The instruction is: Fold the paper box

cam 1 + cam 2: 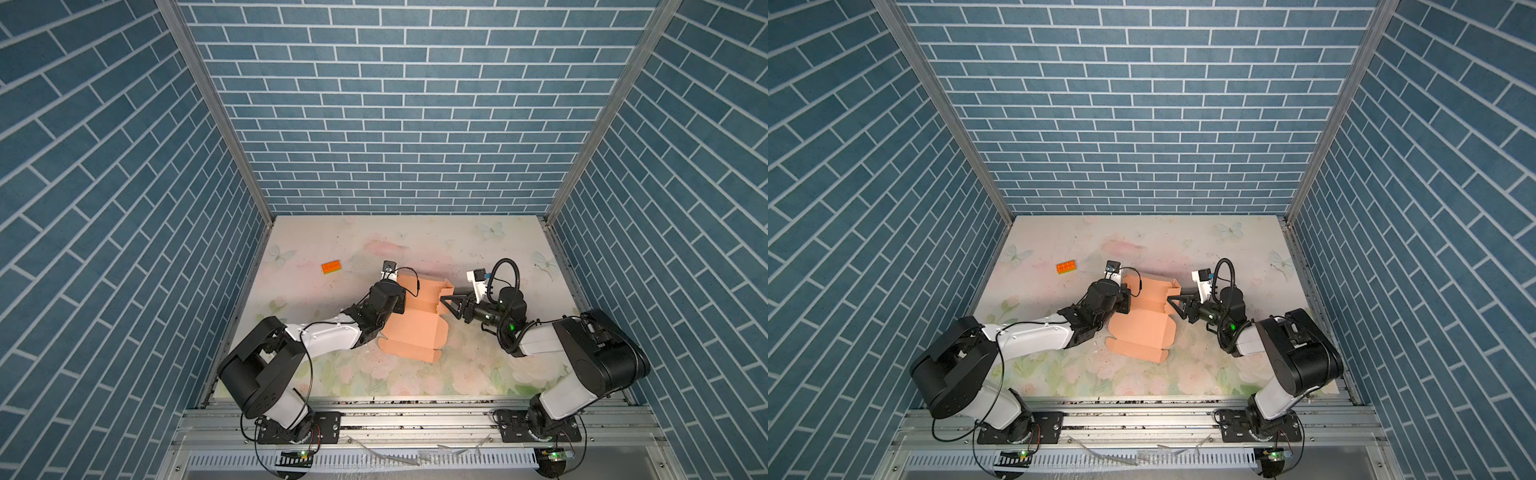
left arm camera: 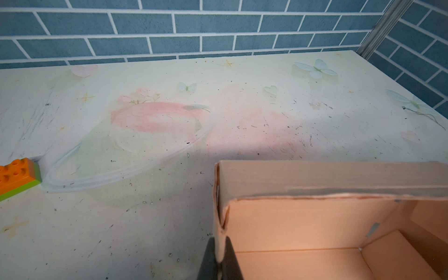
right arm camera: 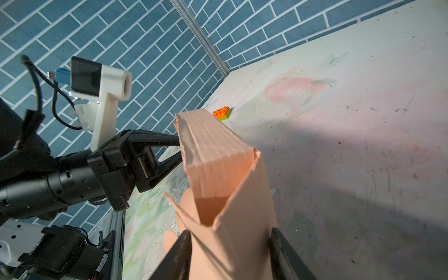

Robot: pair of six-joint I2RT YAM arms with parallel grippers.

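The paper box (image 1: 415, 328) (image 1: 1142, 328) is peach cardboard lying mid-table, its far part raised into walls and a flat flap spread toward the front. My left gripper (image 2: 220, 240) is shut on the box's left wall (image 2: 315, 225), pinching the thin cardboard edge. Its black fingers (image 3: 155, 139) also show in the right wrist view, reaching in behind that wall. My right gripper (image 3: 230, 231) (image 1: 446, 305) straddles the hollow folded wall at the box's right end (image 3: 218, 157), with a finger against each side of it.
A small orange studded brick (image 1: 331, 268) (image 2: 17, 174) with a green base lies far left on the floral table (image 1: 478, 257). Blue brick-patterned walls close in three sides. A metal rail (image 1: 415, 419) carrying both arm bases runs along the front.
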